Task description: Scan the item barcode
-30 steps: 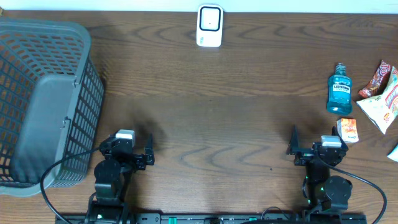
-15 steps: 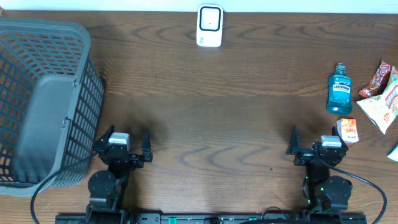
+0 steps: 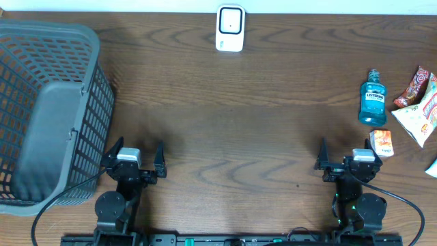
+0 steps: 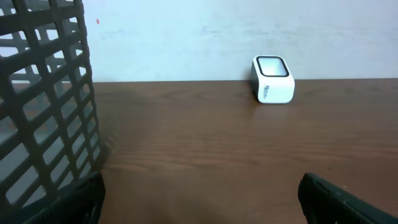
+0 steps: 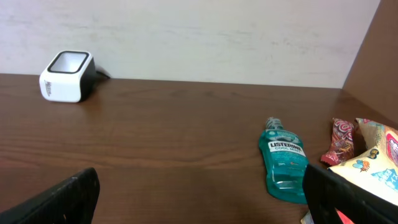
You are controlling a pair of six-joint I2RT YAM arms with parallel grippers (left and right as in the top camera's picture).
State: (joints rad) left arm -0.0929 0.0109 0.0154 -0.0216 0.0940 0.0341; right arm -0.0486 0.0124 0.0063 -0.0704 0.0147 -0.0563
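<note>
The white barcode scanner (image 3: 230, 29) stands at the table's far middle edge; the left wrist view shows the scanner (image 4: 273, 79) ahead and to the right, the right wrist view shows the scanner (image 5: 67, 76) far to the left. Several items lie at the right: a blue mouthwash bottle (image 3: 373, 98) (image 5: 283, 160), a small orange box (image 3: 382, 143), a red wrapper (image 3: 414, 86) (image 5: 339, 142) and a snack bag (image 3: 418, 113) (image 5: 373, 163). My left gripper (image 3: 136, 152) (image 4: 202, 199) is open and holds nothing. My right gripper (image 3: 348, 156) (image 5: 202, 196) is open beside the orange box, holding nothing.
A large grey mesh basket (image 3: 41, 41) fills the left side, its wall (image 4: 43, 112) close to my left gripper's left finger. A pale wall runs behind the table's far edge. Brown tabletop lies between the two arms.
My left gripper has risen, tilted upward to point nearly level and shifted slightly left. The right arm and all items have not moved.
</note>
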